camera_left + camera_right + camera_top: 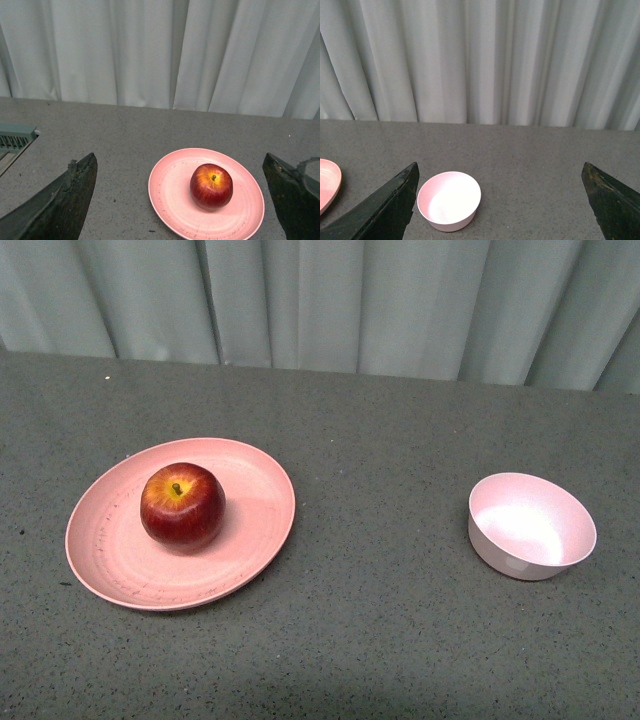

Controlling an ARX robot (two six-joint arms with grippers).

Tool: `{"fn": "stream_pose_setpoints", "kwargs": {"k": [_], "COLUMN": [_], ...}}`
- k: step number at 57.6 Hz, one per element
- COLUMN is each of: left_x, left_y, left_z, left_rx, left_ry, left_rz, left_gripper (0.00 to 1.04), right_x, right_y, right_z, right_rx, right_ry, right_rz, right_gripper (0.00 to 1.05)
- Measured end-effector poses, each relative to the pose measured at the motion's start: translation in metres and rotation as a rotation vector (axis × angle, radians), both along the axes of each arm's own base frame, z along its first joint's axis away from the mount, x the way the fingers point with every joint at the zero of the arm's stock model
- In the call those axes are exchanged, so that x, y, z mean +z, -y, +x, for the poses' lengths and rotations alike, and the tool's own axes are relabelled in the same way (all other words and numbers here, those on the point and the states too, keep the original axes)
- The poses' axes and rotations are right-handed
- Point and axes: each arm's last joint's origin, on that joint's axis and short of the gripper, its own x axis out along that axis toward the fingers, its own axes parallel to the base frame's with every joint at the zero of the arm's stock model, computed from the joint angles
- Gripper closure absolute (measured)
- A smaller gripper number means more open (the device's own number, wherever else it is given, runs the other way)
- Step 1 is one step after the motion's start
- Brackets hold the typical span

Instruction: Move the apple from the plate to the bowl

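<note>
The dark-red apple with a yellow patch round its stem sits upright on the wide salmon-pink plate at the table's left. The small pale pink bowl stands empty at the right. Neither arm shows in the front view. In the left wrist view my left gripper is open, well back from the apple and plate. In the right wrist view my right gripper is open, with the bowl ahead near one finger.
A grey speckled table runs back to pale pleated curtains. A greenish grated fixture sits at the table's edge in the left wrist view. The plate's rim shows at the edge of the right wrist view.
</note>
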Motion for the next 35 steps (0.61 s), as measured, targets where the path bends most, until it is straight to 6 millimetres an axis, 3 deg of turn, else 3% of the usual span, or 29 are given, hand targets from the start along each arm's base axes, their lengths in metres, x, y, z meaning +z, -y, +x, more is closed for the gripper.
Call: {"fn": "stream_pose_setpoints", "kwargs": {"k": [35], "left_x": [0.0000], "left_y": [0.0000], "left_z": [0.0000], "left_rx": [0.000], "left_ry": [0.000], "left_rz": [0.000], "left_gripper": [0.07], "right_x": [0.0000], "right_y": [0.0000], "right_z": [0.0000], "right_rx": [0.000], "right_ry": [0.000], "right_rz": [0.000], "right_gripper": [0.09]}}
